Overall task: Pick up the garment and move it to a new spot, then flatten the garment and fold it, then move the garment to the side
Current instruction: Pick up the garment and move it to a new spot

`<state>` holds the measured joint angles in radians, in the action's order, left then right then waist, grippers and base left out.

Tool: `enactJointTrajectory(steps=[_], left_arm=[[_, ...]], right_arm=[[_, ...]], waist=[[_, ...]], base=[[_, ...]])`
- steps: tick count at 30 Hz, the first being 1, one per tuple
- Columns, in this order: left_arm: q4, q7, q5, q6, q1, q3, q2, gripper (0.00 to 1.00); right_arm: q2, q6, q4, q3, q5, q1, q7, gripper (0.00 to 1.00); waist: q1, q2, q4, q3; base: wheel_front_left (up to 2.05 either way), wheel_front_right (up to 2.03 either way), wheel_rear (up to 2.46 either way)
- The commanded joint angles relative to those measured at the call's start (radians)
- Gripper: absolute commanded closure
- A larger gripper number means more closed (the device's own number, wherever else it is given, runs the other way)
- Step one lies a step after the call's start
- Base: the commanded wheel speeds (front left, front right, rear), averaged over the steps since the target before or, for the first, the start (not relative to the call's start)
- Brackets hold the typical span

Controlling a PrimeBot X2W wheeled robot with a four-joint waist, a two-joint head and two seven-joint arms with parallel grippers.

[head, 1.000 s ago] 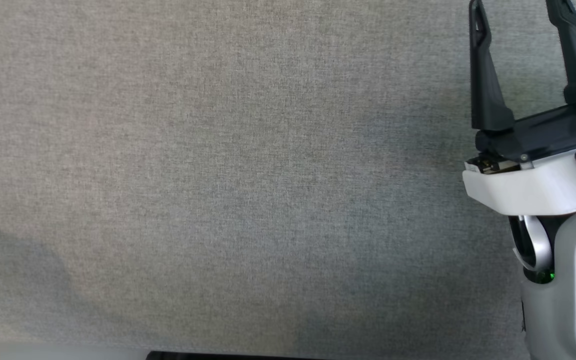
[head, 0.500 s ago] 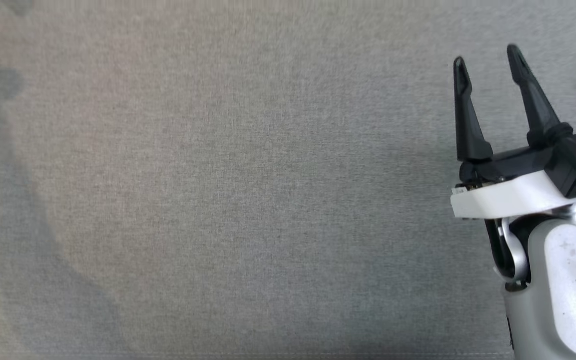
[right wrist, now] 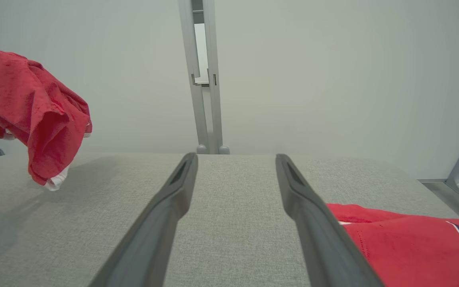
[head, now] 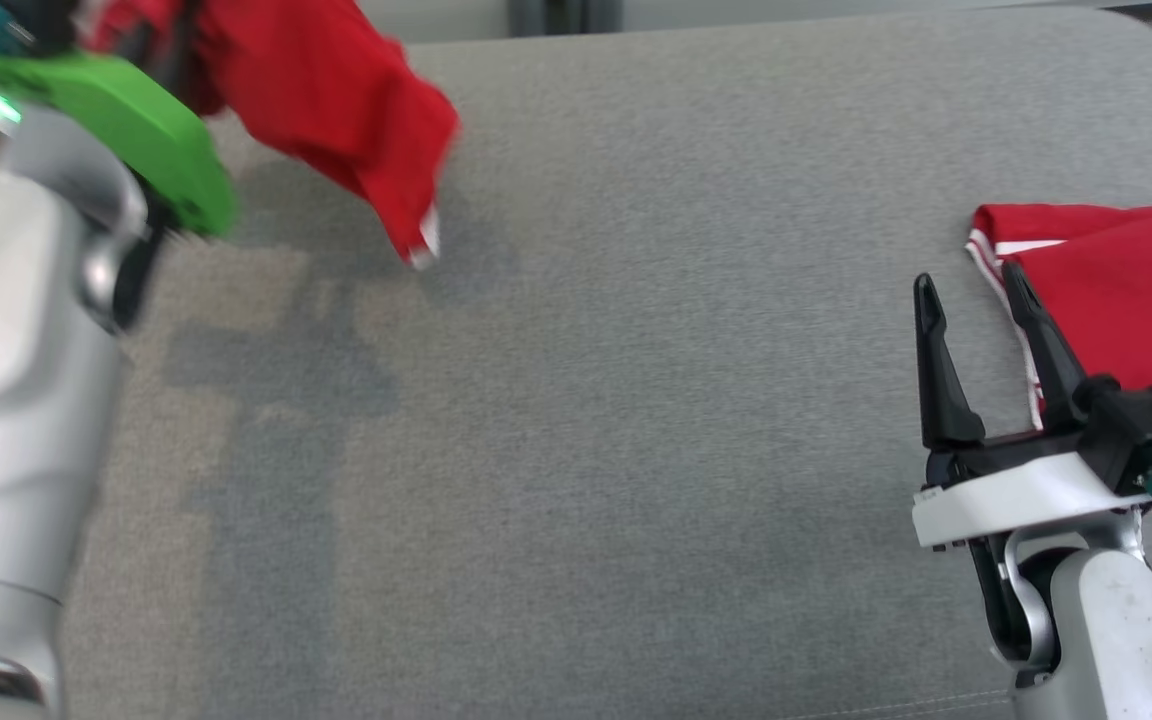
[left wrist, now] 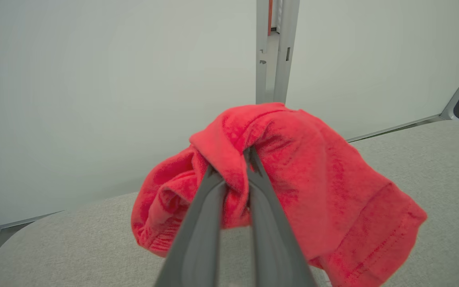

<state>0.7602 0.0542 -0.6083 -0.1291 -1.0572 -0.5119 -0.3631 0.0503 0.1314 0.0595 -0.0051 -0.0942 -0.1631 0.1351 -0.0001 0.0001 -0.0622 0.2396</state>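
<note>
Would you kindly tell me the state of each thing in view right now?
Left claw: shut on the bunched garment.
Bunched garment: hanging above the table.
Right claw: open, empty.
Second garment: lying flat on the table.

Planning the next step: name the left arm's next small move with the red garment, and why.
Probably carry it rightward over the bare middle of the grey surface and lower it. The left pincer is shut on the bunched red garment, hanging at the far left; a folded garment lies beside the open right pincer.
</note>
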Motion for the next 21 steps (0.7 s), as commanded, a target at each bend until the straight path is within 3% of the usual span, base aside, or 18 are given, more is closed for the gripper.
enactJointTrajectory(steps=[1,12,21], left_arm=[[-0.016,-0.020,-0.009,-0.002,0.061,-0.021,0.024,1.00],[0.040,-0.166,-0.051,-0.001,0.390,-0.130,0.203,1.00],[0.102,-0.263,-0.007,0.023,0.467,-0.191,0.267,1.00]], right_arm=[[0.000,-0.001,-0.007,-0.004,-0.008,0.024,0.008,0.00],[0.000,-0.001,-0.040,0.011,-0.034,0.054,0.037,0.00],[0.001,-0.002,-0.077,0.034,-0.047,0.058,0.050,0.00]], waist=[[0.0001,-0.0001,-0.074,-0.074],[0.0001,-0.0001,-0.101,-0.080],[0.0001,-0.0001,-0.089,-0.092]], base=[[0.00,0.00,0.00],[0.00,0.00,0.00],[0.00,0.00,0.00]])
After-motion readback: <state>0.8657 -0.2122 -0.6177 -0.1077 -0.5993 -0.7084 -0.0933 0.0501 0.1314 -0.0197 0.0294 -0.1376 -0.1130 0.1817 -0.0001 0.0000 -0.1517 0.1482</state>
